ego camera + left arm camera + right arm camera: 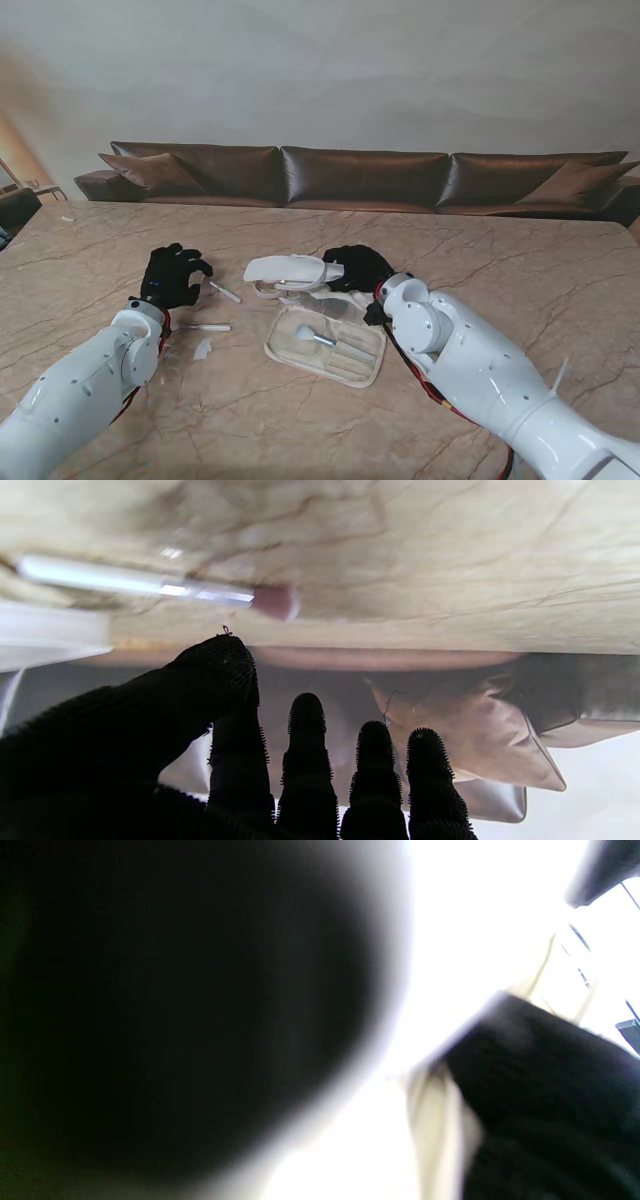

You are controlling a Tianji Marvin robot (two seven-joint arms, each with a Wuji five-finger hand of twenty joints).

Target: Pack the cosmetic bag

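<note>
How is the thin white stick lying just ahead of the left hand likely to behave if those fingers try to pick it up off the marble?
The stick is slim and seemingly round, so it will probably roll or skid on the table when nudged. It lies flat, leaving little for the left hand to get under. It looks light and rigid.

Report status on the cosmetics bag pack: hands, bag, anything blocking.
Left hand open, over a thin stick. Right hand shut on cosmetics bag flap, holding it up. Brush inside bag. Nothing blocking.

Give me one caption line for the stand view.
Right hand holds the cosmetics bag open; left hand hovers near a small stick.
</note>
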